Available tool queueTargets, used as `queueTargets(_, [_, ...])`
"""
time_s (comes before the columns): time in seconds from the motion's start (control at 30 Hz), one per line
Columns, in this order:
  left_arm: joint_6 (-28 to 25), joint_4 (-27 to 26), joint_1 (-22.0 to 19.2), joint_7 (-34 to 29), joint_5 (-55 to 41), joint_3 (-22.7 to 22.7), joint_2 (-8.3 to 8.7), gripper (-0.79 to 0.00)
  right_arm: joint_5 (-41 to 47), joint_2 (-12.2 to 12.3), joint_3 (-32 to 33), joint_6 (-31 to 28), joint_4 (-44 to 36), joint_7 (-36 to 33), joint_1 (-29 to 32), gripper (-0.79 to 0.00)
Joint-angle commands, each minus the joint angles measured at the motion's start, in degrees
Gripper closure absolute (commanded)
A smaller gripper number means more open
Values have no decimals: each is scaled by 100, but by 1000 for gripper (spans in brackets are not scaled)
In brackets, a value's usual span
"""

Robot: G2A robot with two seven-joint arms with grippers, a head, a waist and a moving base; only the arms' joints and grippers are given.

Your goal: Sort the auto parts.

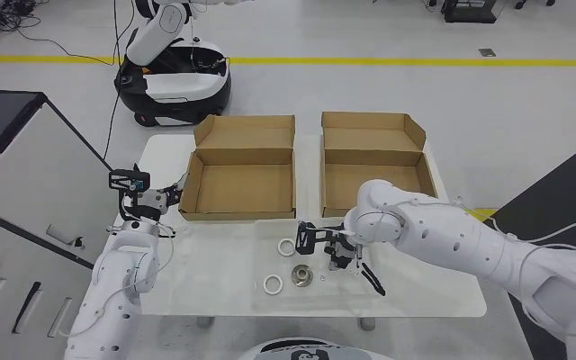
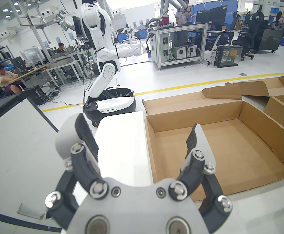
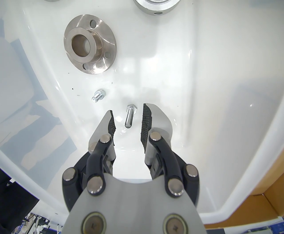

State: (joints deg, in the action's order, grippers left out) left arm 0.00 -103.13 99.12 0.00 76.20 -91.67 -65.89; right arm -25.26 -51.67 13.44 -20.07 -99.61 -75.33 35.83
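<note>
White table (image 1: 225, 270), with two open cardboard boxes side by side on its far half: left box (image 1: 241, 184) and right box (image 1: 373, 175). Loose parts lie on the near half. In the top view these are a far white ring (image 1: 288, 247), a near white ring (image 1: 273, 285) and a metal flange (image 1: 302, 275) just beside the near ring. The right claw (image 1: 337, 256) sits low over the table in front of the right box, near the flange. Its wrist view adds items too small to tell from above. A long bolt (image 3: 129, 115) lies flat on the table between the claw's two fingers, with a gap on either side and the pads not touching it. The right claw (image 3: 128, 110) is closing, jaws part-way shut about the bolt. A short bolt (image 3: 98, 95) lies on the table between the long bolt and the flange, apart from both. The flange rests on its wide holed plate, collar up. A silvery ring (image 3: 156, 5) is partly in view beyond it; whether it is one of the white rings cannot be told. The left claw (image 1: 171, 193) is at the table's left edge beside the left box, well apart from the loose parts. Its wrist view shows the left claw (image 2: 137, 122) released, fingers wide apart, over the left box's near corner.
</note>
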Motion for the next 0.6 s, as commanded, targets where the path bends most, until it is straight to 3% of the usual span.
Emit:
queueTargets(0.0, [0, 0, 0, 0, 0, 0, 0, -785, -13, -8, 16, -5, -9, -11, 23, -262])
queueTargets(0.1, [0, 0, 0, 0, 0, 0, 0, -785, -40, -22, 40, -7, 1, -18, 59, -194])
queueTargets(0.2, [0, 0, 0, 0, 0, 0, 0, -785, -92, -35, 63, -26, 16, -18, 90, 0])
queueTargets(0.57, [0, 0, 0, 0, 0, 0, 0, -785, 208, 90, 520, -191, -263, -145, 48, 0])
